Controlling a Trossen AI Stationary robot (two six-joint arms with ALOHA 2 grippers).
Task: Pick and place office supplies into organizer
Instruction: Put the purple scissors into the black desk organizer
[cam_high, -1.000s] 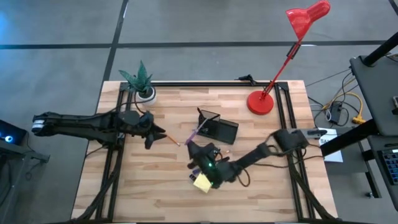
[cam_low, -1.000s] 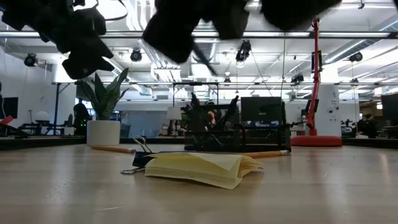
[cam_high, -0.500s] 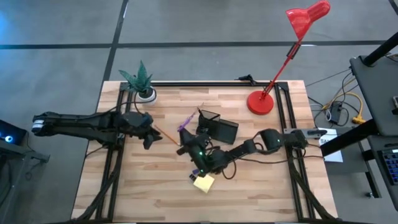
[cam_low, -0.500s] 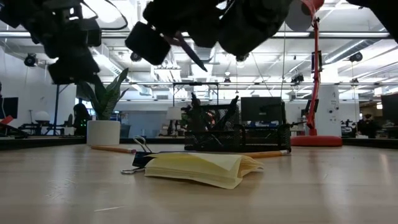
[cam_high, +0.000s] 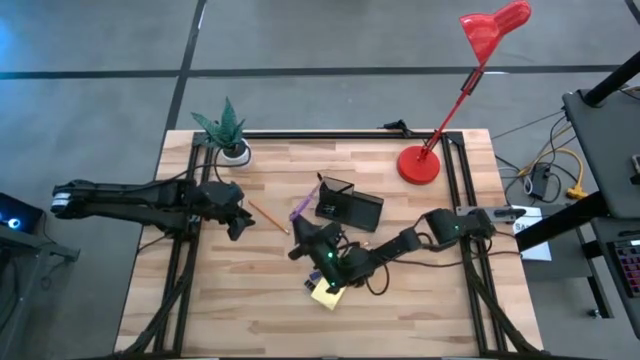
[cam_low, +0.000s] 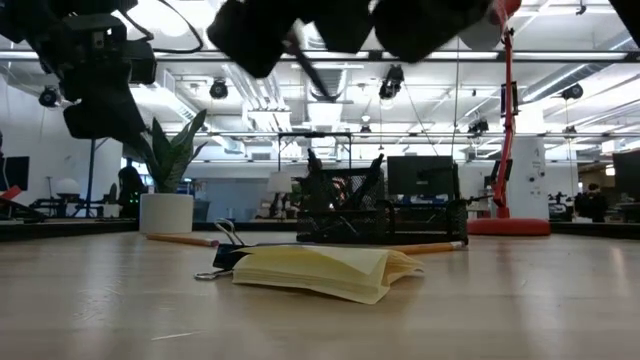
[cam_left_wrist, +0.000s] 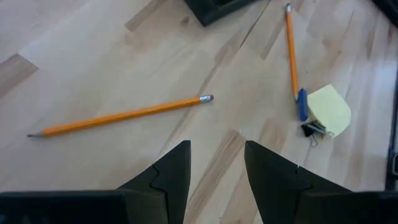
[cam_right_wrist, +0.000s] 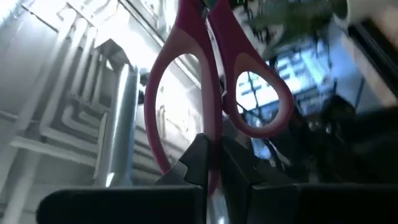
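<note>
My right gripper (cam_high: 305, 226) is shut on the purple-handled scissors (cam_high: 304, 200), held in the air left of the black organizer (cam_high: 348, 205). In the low view, a dark blade (cam_low: 312, 75) slants down from the gripper. My left gripper (cam_high: 243, 217) is open and empty above the table; an orange pencil (cam_left_wrist: 124, 115) lies flat just beyond its fingers. The yellow sticky-note pad (cam_high: 325, 293) lies flat near the front, with a black binder clip (cam_left_wrist: 311, 129), a small blue piece (cam_left_wrist: 301, 102) and a second pencil (cam_left_wrist: 291, 50) beside it. My right gripper pinches the scissors between its two fingers (cam_right_wrist: 200, 158) at the handle end, on the bar (cam_right_wrist: 213, 118) between the two finger loops. The scissors stick out beyond the fingertips, blades away from the gripper. They are lifted clear of the table and tilted.
A potted green plant (cam_high: 228, 135) stands at the far left corner. A red lamp base (cam_high: 418, 165) stands at the far right. The organizer holds several dark items (cam_low: 340, 180). Bare wood lies along the table's front left (cam_high: 220, 300).
My right gripper has gone up and toward the table's left and far side, away from the sticky-note pad. It has carried the scissors, which have turned in the air. My left gripper has drawn back a little toward the table's left edge and come down.
</note>
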